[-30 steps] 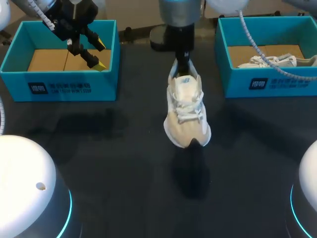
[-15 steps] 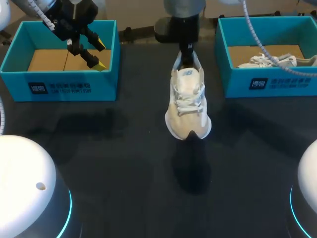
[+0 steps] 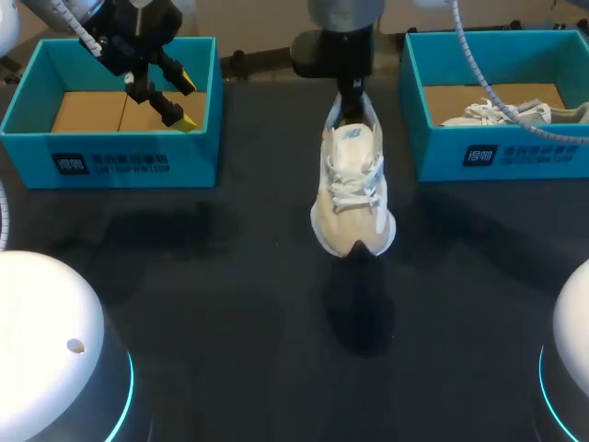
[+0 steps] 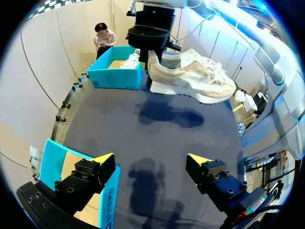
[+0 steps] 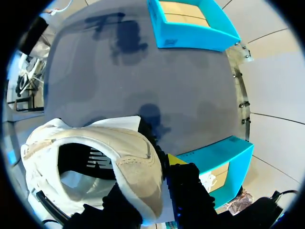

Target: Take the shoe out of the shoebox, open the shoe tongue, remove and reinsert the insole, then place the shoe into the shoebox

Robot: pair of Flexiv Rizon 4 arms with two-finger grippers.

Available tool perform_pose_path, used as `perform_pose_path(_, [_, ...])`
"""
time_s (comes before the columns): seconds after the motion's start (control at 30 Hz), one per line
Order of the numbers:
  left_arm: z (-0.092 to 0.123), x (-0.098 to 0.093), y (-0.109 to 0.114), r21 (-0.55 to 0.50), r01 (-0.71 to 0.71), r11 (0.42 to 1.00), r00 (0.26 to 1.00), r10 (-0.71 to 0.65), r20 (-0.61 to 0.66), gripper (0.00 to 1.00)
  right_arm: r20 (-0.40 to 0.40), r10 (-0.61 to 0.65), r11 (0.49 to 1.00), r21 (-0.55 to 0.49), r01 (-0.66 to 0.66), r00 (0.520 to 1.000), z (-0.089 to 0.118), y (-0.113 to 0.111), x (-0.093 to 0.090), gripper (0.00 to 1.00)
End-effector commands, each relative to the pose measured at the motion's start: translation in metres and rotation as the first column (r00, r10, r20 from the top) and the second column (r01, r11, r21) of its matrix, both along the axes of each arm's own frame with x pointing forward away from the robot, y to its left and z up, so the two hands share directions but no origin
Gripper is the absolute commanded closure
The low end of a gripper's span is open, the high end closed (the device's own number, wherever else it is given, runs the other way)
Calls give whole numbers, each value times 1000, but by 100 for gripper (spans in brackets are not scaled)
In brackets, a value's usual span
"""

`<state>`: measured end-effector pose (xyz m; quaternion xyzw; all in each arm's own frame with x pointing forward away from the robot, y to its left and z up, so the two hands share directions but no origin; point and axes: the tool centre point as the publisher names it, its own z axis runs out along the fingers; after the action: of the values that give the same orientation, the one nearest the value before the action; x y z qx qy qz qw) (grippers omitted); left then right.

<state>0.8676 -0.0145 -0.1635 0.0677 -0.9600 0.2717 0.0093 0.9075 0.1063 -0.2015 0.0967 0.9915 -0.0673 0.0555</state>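
Right tool [image 3: 352, 99] clamped on the heel collar of the white shoe [image 3: 352, 193], which hangs toe-down above the dark surface [image 3: 230, 276], between the left shoebox [image 3: 110, 161] and the right shoebox [image 3: 497, 157]. Over the past second the shoe has drifted slightly toward the far edge. Left tool [image 3: 187, 103] spread wide, holding nothing, above the left shoebox. Judgement: removal is done; tongue and insole steps remain.

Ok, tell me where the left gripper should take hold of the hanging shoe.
Probably the forefoot of the shoe, coming in from the robot's left, fingers over upper and sole. The right gripper clamps the heel collar, and the shoe hangs clear of the table with its toe end free.
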Motion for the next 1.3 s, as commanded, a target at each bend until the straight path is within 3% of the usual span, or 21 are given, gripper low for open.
perform_pose_path(0.03, [0,0,0,4,0,1000,1000,0,-1,0,8,8,1000,12,-8,1000,7,-25,15,100])
perform_pose_path(0.27, [0,0,0,4,0,1000,1000,0,-1,0,32,15,1000,-6,-15,999,13,-70,36,100])
perform_pose_path(0.8, [0,0,0,4,0,1000,1000,0,-1,0,-3,38,998,-49,-38,999,15,-180,88,100])
perform_pose_path(1.3, [0,0,0,4,0,1000,1000,0,-1,0,-2,10,995,-96,-10,1000,24,-263,155,100])
